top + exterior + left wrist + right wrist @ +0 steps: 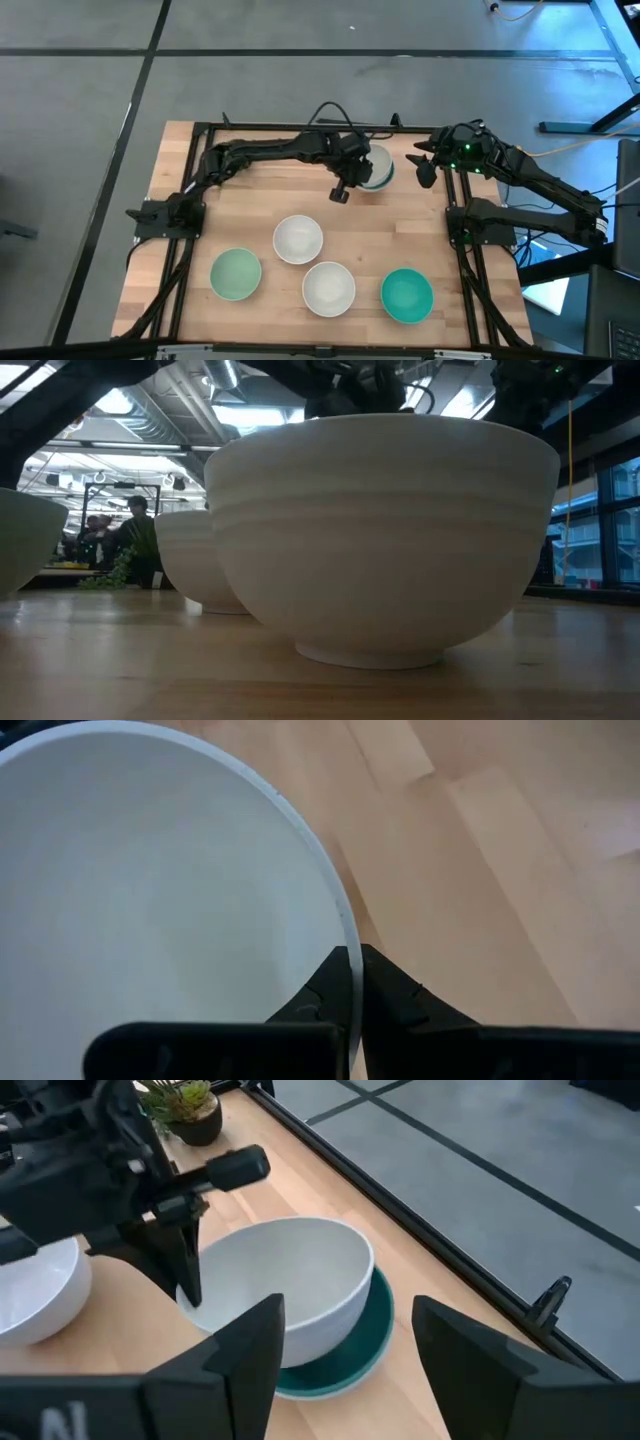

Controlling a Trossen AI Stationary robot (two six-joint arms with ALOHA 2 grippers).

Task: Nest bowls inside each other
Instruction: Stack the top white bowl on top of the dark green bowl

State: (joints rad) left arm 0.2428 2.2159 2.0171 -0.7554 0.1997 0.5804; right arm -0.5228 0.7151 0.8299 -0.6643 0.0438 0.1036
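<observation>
Your tabletop (pixel 260 205) is a pale wooden slab inside a black frame, with the two dark arms reaching in from its left and right sides.

Your left arm stretches from the left side across to the far middle. Its left gripper (pixel 341 190) has its fingers (pixel 395 1005) clenched on the rim of a white bowl (pixel 290 1285), one finger inside the wall and one outside. That bowl sits tilted in a dark green bowl (pixel 365 1340), whose rim shows beneath it at the far edge of the tabletop, so this nest is begun but the white bowl is not yet let go and looks not fully seated.

Your right arm waits at the far right corner; the right gripper (pixel 424 168) hangs just beside that pair, fingers released and spread, holding nothing.

Four bowls lie single and well apart along the near half: a second white bowl (pixel 298 239), a third white bowl (pixel 329 287), the pale mint bowl (pixel 236 274) and the teal bowl (pixel 407 295). None of these is nested, so I judge most of the job is left: one pairing near done, four bowls to stack.

No brand or label reads on any bowl. Only a fragment of white lettering shows on the right gripper's body, too partial to read.
</observation>
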